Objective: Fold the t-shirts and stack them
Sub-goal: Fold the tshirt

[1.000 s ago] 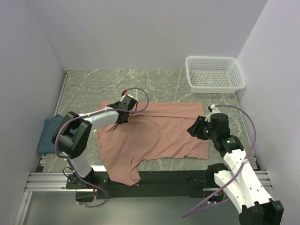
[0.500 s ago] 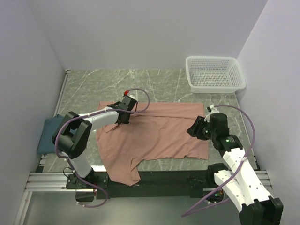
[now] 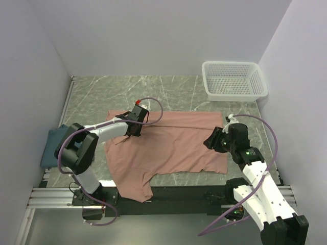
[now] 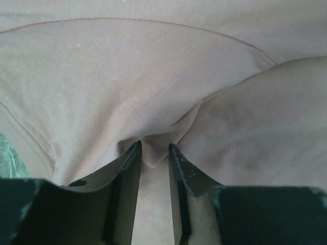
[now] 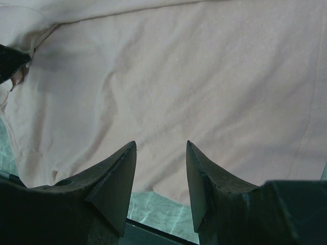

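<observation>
While the salmon-pink t-shirt [image 3: 173, 145] is lying spread across the middle of the worktop [image 3: 127, 92], one part trailing over the near edge, the teal-blue t-shirt [image 3: 51, 145] is sitting as a compact pad at the left edge. The left claw [image 3: 134, 125] is resting low on the pink cloth near its far left corner, and the right claw [image 3: 210, 141] is hovering by its right side.

From the left wrist, the left claw [image 4: 153, 155] is standing narrow with a pucker of pink cloth rising between its tips. It is not pinching that ridge, only straddling it. Lifting from here is risking a slip, since no cloth is caught yet.

From the right wrist, the right claw [image 5: 161, 168] is hanging fairly wide and empty above the shirt near its edge. Closing on a single layer there is likely to skew the fold.
</observation>
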Action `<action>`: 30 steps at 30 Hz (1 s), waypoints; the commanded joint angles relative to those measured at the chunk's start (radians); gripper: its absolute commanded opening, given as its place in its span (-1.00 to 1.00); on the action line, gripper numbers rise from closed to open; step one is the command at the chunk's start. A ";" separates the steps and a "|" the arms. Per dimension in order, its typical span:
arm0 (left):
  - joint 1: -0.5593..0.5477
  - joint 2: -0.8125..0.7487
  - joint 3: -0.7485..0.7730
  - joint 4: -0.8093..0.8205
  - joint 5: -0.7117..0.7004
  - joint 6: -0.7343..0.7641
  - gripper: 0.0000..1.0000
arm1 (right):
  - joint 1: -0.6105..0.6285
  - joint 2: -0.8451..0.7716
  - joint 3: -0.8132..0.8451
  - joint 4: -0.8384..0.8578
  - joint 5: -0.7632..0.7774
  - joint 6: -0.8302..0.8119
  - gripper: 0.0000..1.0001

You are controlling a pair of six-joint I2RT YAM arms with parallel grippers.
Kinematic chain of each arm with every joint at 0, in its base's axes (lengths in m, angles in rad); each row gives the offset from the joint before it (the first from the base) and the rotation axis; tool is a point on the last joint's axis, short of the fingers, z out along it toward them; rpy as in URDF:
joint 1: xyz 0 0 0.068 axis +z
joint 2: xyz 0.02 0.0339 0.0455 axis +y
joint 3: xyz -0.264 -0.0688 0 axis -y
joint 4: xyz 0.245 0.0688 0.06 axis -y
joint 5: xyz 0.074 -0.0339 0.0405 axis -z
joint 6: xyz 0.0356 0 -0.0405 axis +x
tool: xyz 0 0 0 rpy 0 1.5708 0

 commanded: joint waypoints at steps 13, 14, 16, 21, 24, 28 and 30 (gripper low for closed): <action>0.000 -0.032 -0.023 0.018 0.062 0.054 -0.31 | 0.007 0.008 -0.021 0.041 -0.018 -0.006 0.01; 0.000 -0.029 -0.023 0.016 0.057 0.059 -0.31 | 0.007 0.008 -0.021 0.041 -0.018 -0.004 0.01; 0.000 -0.019 -0.019 0.012 0.042 0.062 -0.29 | 0.005 0.009 -0.024 0.044 -0.019 -0.003 0.01; 0.000 0.009 -0.008 0.010 0.013 0.064 -0.30 | 0.004 0.012 -0.027 0.047 -0.021 -0.003 0.01; 0.000 0.012 -0.005 0.010 0.008 0.064 -0.34 | 0.005 0.012 -0.028 0.048 -0.019 -0.003 0.01; 0.000 0.001 0.000 0.000 0.005 0.062 -0.55 | 0.007 0.016 -0.033 0.053 -0.024 0.000 0.01; 0.000 -0.012 0.012 -0.023 0.008 0.059 -0.64 | 0.007 0.014 -0.033 0.053 -0.024 0.002 0.01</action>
